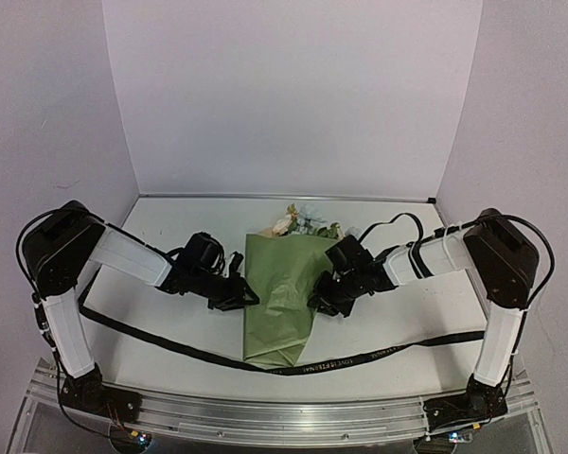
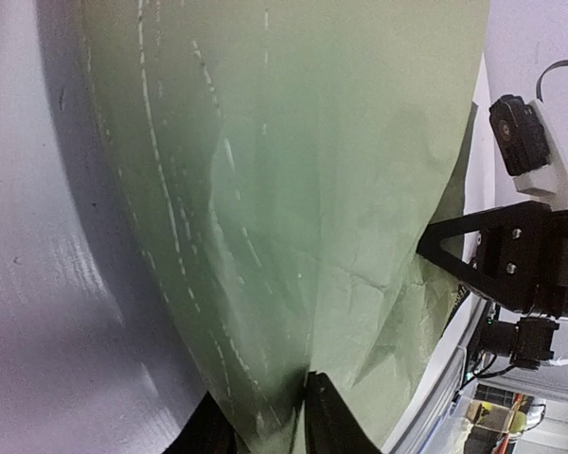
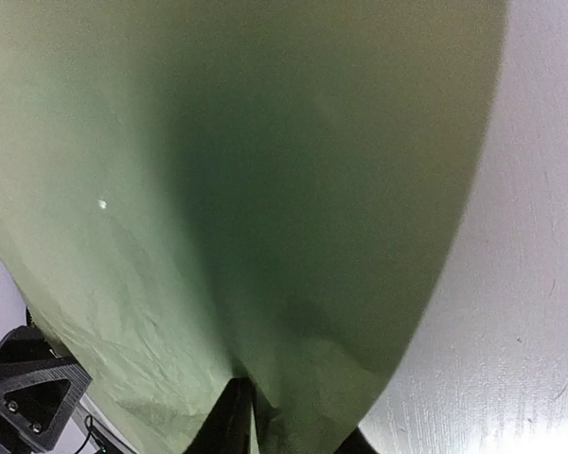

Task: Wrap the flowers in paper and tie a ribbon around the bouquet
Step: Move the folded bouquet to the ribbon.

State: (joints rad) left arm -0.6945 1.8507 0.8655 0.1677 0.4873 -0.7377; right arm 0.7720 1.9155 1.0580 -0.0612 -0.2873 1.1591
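Note:
The bouquet lies in the middle of the table as a cone of olive-green paper, its wide end away from the arms. Pale flowers and leaves poke out at that far end. My left gripper is at the cone's left edge, and its black fingers are closing on a fold of paper. From the opposite side my right gripper pinches the paper between its fingers. The black ribbon runs across the table and passes along the cone's narrow near end.
The ribbon's ends trail toward the left arm base and out to the right. White walls close in the back and both sides. A metal rail runs along the near table edge.

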